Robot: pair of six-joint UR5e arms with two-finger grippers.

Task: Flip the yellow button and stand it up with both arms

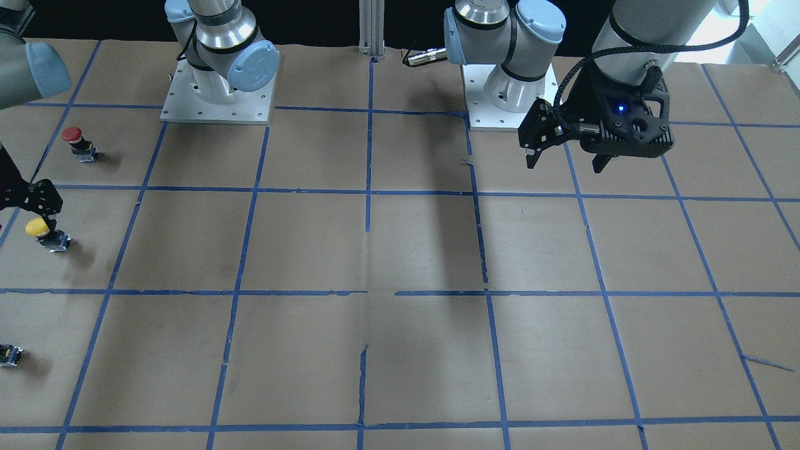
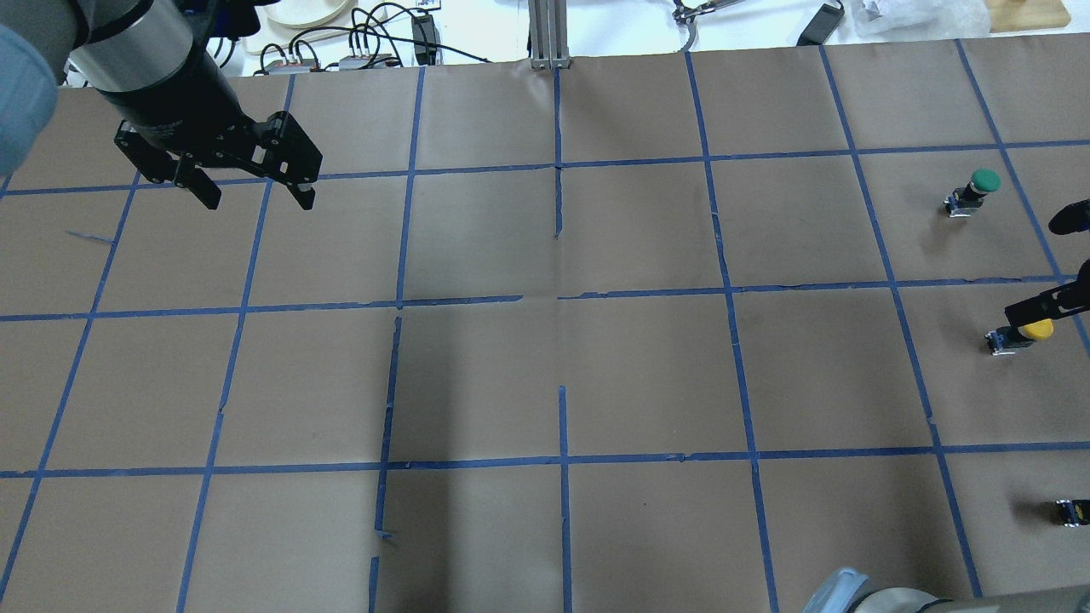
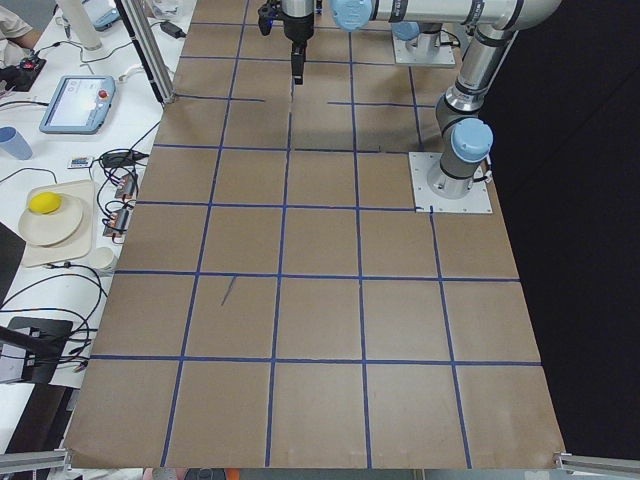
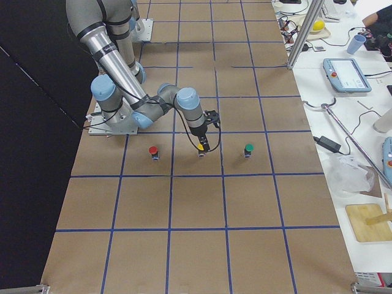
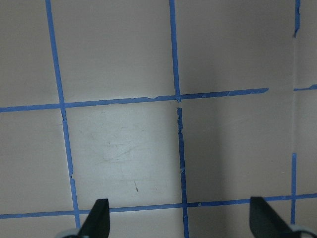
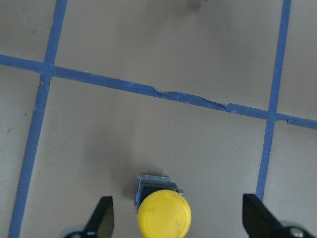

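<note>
The yellow button [image 6: 163, 214] stands on the brown paper with its yellow cap up and its black-and-silver body below; it also shows in the front view [image 1: 40, 228] and the overhead view [image 2: 1035, 329]. My right gripper [image 6: 178, 223] hangs just above it, open, with one finger on each side of the cap and not touching it. My left gripper [image 2: 251, 194] is open and empty, held above the table on the far left, well away from the button; it also shows in the front view [image 1: 565, 161].
A red-capped button [image 1: 74, 136] and a green-capped button [image 2: 981, 182] stand either side of the yellow one along the table's right end. The red-capped button stands near the robot's side. Blue tape lines grid the paper.
</note>
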